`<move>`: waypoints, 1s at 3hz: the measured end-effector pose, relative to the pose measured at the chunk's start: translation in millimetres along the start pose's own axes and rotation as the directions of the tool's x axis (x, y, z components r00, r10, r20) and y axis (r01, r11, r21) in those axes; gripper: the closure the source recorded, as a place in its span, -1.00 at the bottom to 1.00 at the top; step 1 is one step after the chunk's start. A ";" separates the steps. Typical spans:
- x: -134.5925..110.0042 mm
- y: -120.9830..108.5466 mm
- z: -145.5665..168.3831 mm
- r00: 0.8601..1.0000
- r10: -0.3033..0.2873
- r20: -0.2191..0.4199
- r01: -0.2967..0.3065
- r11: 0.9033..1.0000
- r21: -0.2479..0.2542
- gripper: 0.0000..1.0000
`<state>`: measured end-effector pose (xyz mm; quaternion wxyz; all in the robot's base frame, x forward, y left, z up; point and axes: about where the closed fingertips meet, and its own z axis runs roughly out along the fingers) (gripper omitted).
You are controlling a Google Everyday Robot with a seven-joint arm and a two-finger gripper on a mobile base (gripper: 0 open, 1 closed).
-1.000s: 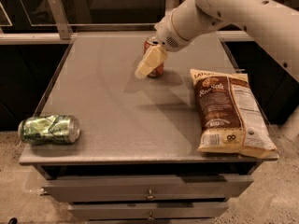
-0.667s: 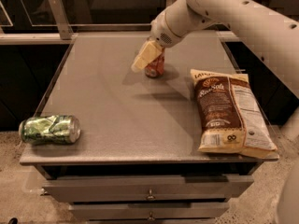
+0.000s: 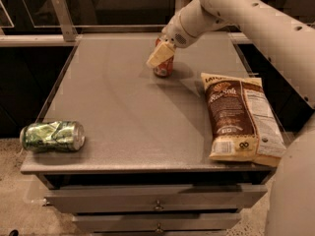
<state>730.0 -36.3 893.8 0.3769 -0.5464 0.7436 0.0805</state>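
Red can (image 3: 164,69) stands on the grey table (image 3: 118,112), up and left of the chip bag (image 3: 241,117), near the bag's top left corner but clear of it. Versus 0.7 s ago, the can is slightly farther back on the table, in the same pose. The gripper (image 3: 161,55) has slid slightly toward the bag side and now covers more of the can's upper left part, where before it hung more off the side away from the bag. The can is upright with its long axis vertical, top up and base flat on the table. The top rim is mostly hidden behind the gripper. The gripper is at the can, overlapping its upper half. Can't tell if it is clamped on the can or loose, as contact is hidden. The white arm (image 3: 256,18) comes in from above the bag and slopes down to the can. The bag lies flat, unchanged, its long axis running away from the front edge with the printed side up. A crushed green can (image 3: 52,135) lies on its side far left of the bag at the table's front left corner, also unchanged. Drawers (image 3: 157,200) sit below the bag, under the table top.
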 end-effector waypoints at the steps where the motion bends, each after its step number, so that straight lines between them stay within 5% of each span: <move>1: -4.1 -1.2 -3.7 1.000 -0.001 0.001 0.001 1.000 0.000 0.32; 2: -31.1 7.5 -28.1 0.997 -0.071 0.035 0.073 0.996 -0.052 0.79; 3: -68.7 23.5 -67.6 0.980 -0.165 0.110 0.177 0.979 -0.102 1.00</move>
